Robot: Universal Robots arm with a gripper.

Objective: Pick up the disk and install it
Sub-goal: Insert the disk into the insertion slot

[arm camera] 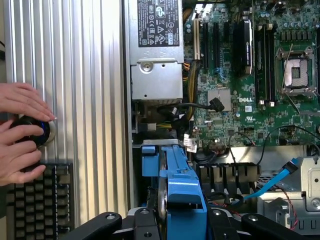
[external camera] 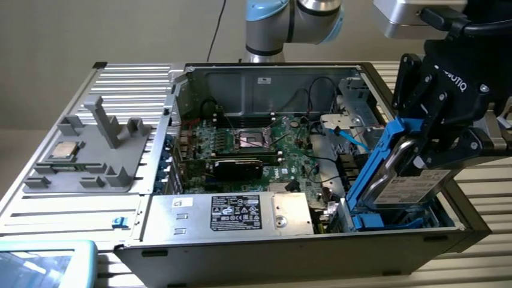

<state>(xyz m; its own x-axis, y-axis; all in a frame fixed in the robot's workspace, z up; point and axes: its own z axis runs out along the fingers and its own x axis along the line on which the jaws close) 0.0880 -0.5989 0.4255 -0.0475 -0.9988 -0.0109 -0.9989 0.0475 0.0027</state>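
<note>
The gripper [external camera: 432,157] is pinching the disk [external camera: 412,183], which stands on edge and tilted in its blue carrier. Its lower end is down at the blue drive bay [external camera: 392,221] in a corner of the open computer case [external camera: 240,249]. Outside the case, a person's hands [arm camera: 17,150] rest on a round knob [arm camera: 44,131] beside a keyboard [arm camera: 37,205].

The disk [external camera: 404,180] stands on edge, tilted, held by the gripper [external camera: 432,150], with its lower end inside the case [external camera: 264,264] at the corner on the exterior view's right. The motherboard [external camera: 272,144] lies in the case, with the power supply [external camera: 240,213] before it. The chip [external camera: 64,151] rests on the fixture [external camera: 88,171], beside the case on the exterior view's left.
</note>
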